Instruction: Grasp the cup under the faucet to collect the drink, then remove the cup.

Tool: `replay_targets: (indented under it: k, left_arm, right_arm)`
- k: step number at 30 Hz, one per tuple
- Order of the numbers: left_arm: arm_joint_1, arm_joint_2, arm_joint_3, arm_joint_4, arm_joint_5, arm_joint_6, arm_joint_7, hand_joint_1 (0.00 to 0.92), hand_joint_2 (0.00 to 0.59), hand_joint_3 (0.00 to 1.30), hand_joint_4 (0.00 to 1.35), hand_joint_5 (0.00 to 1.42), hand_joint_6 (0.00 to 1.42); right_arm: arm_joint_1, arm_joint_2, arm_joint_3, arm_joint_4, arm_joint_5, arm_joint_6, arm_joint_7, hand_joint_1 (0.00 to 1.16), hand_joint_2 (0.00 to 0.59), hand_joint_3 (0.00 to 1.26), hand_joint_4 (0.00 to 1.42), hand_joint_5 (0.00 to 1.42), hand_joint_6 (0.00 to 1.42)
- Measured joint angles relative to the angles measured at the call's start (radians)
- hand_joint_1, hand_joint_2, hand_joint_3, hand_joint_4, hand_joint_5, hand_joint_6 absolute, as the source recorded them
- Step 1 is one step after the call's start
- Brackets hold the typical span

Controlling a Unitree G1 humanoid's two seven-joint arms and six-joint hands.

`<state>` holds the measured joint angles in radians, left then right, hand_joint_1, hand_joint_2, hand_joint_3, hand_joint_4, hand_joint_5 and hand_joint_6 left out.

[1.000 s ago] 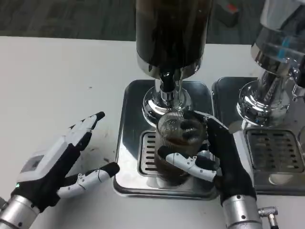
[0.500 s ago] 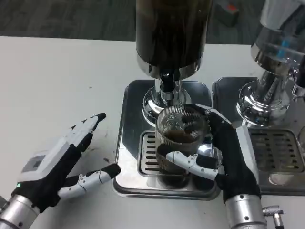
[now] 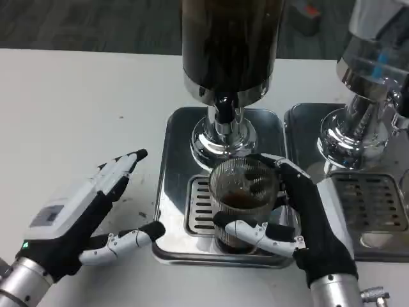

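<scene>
The right hand holds the cup above the shiny tray.

The cup is clear and ribbed, with a little dark drink in it. It is held over the tray's front, just at 6 o'clock from the faucet of the tall dark drink tank. The right hand's fingers are wrapped around the cup from 3 o'clock. The left hand is held above the white table at 9 o'clock from the tray, fingers apart, holding nothing. Another silver machine stands at 3 o'clock.
</scene>
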<state>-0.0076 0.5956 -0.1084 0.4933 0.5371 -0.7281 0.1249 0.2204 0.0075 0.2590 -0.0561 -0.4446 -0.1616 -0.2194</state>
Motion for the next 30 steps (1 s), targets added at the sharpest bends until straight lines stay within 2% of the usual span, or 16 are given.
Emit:
replay_targets:
  k: [20, 30]
  left_arm:
    - [0.162, 0.091, 0.025, -0.148, 0.106, 0.02, 0.095, 0.0, 0.094, 0.0, 0.0, 0.0, 0.0]
    - [0.266, 0.108, 0.09, -0.209, 0.1, -0.003, 0.14, 0.0, 0.097, 0.0, 0.0, 0.0, 0.0]
  right_arm:
    - [0.132, -0.003, 0.025, -0.174, 0.005, 0.0, 0.015, 1.05, 0.231, 0.43, 0.58, 0.81, 1.05]
    - [0.186, -0.021, 0.038, -0.245, 0.043, 0.0, 0.072, 1.05, 0.236, 0.44, 0.58, 0.81, 1.05]
